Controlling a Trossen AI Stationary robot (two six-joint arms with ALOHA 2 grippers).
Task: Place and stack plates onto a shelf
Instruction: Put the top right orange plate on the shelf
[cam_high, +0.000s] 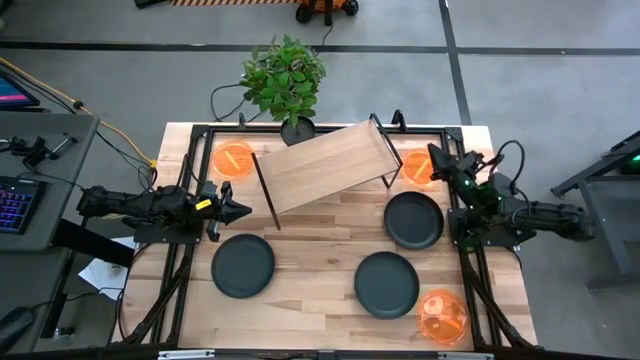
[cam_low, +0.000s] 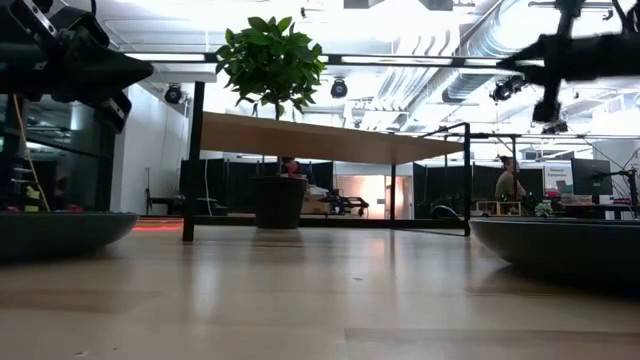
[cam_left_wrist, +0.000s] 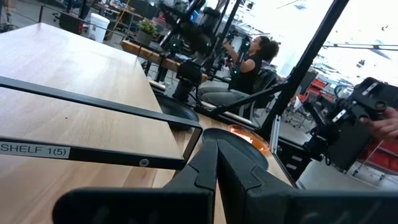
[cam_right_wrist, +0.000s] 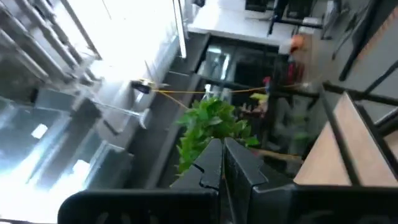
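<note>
Item: left tool (cam_high: 243, 210), fingers pressed together and empty, sits just behind 1 dark plate (cam_high: 243, 266), nearer than the equally closed, empty right tool (cam_high: 434, 155).

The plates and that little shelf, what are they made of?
The three dark plates look matte, maybe stoneware or plastic: there is no glare on them. The three orange plates look translucent, likely glass or acrylic, with pale streaks. The shelf is a light board with visible wood grain, on thin black legs that look like metal.
</note>
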